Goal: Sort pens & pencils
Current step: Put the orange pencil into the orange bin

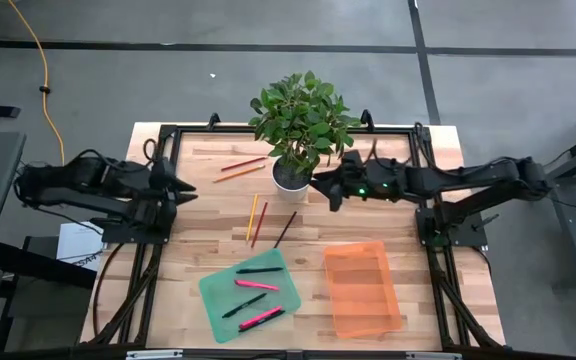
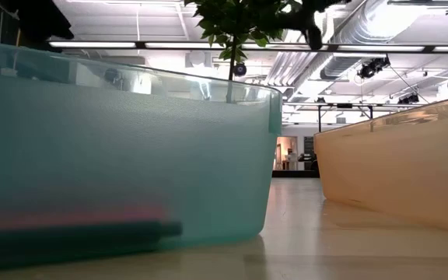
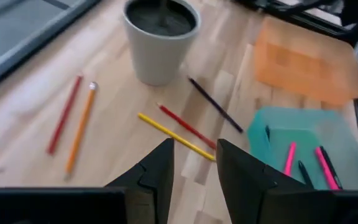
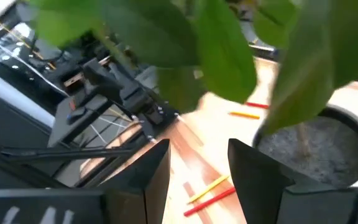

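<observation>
Five thin pencils lie loose on the wooden surface (image 1: pixel 188 255): a red pencil (image 1: pixel 243 164) and an orange pencil (image 1: pixel 239 174) together, then a yellow pencil (image 1: pixel 252 216), a second red one (image 1: pixel 260 223) and a dark brown pencil (image 1: pixel 285 229). Thicker pink and black pens (image 1: pixel 258 285) rest in the teal tray (image 1: pixel 218 300).

The left end effector (image 1: pixel 190 190) hovers just left of the red-orange pair, fingers spread, empty. The right end effector (image 1: pixel 315 181) hangs beside the white plant pot (image 1: pixel 289 178), fingers apart, holding nothing. The orange tray (image 1: pixel 362 290) lies nearer the right end effector.
</observation>
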Controlling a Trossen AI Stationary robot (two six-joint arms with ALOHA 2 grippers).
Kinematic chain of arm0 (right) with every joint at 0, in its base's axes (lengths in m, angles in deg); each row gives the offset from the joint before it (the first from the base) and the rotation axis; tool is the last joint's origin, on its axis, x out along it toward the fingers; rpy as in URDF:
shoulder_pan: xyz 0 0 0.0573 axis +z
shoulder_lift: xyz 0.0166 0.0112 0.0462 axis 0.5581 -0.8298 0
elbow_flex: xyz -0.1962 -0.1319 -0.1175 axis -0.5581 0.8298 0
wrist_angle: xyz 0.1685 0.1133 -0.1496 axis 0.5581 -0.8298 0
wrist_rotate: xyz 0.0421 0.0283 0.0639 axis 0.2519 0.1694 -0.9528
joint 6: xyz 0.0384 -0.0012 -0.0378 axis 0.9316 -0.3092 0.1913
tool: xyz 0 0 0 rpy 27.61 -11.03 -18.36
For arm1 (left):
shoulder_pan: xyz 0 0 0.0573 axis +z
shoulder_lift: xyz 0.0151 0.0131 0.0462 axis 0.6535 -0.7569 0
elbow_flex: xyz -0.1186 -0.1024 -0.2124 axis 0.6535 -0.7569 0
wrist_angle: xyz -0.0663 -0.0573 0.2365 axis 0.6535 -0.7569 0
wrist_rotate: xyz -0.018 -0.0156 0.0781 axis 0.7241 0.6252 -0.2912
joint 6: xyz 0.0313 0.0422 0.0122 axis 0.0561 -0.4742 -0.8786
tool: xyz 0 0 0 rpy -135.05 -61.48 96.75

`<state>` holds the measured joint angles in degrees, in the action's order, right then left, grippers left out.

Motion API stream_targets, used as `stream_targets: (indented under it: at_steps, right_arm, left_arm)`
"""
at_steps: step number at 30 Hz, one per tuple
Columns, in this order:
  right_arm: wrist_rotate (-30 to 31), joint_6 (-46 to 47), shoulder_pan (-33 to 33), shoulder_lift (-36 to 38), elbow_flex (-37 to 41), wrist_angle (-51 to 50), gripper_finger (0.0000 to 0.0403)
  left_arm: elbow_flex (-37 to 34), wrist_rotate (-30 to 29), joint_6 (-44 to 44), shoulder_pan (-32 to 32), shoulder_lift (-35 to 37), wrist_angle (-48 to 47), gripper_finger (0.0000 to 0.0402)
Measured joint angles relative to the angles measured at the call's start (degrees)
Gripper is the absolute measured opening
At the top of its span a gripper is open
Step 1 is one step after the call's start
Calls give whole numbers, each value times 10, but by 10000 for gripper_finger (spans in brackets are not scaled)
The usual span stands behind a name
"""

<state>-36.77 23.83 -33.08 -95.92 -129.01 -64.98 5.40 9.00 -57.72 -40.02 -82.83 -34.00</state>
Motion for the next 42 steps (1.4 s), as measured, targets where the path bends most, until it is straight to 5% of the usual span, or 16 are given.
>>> stream_targets:
  at_steps: [11,24,32,42]
  right_arm:
    - [-38,35,-24,-25,-2,-7,154]
    - [-56,11,-19,-26,-2,-48,154]
    - [-70,-1,-15,-26,-2,-102,154]
    - [-73,-5,-15,-26,-2,-147,154]
  left_arm:
    - [-96,68,-50,75,-13,67,106]
    - [-96,323,-231,354,-190,172,106]
    - [-94,334,-326,436,-308,177,106]
    - [-31,272,-420,439,-411,172,106]
